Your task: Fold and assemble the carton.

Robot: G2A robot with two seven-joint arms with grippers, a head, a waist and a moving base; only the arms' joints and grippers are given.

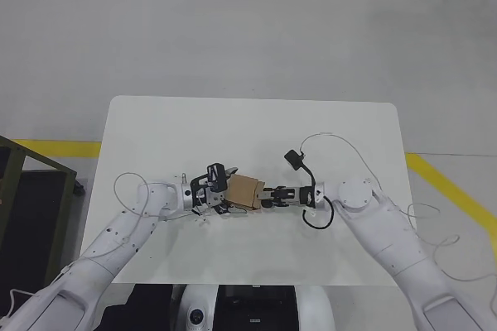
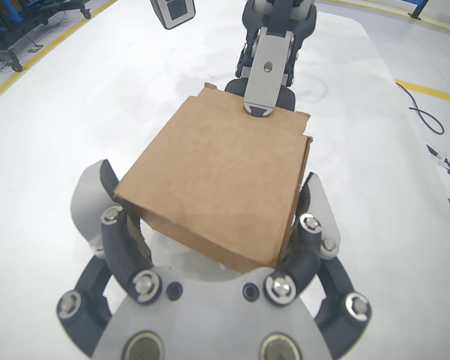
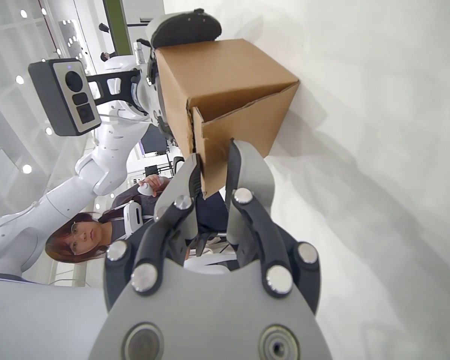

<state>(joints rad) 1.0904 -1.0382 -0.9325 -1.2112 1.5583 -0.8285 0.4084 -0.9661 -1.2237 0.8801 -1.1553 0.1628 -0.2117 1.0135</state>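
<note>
A small brown carton (image 1: 247, 191) stands near the middle of the white table, between both arms. My left gripper (image 2: 208, 179) is open around the carton (image 2: 217, 174), one finger beside each side wall. On the opposite end, my right gripper (image 3: 214, 153) is shut on a loose end flap of the carton (image 3: 225, 76), which stands slightly away from the box edge. In the top view the left gripper (image 1: 227, 199) and right gripper (image 1: 265, 197) face each other across the box. The carton's underside is hidden.
The white table (image 1: 232, 124) has bare room all around the carton. A thin cable (image 1: 340, 141) loops over the table behind the right arm. A dark green frame (image 1: 16, 207) stands off the table's left side.
</note>
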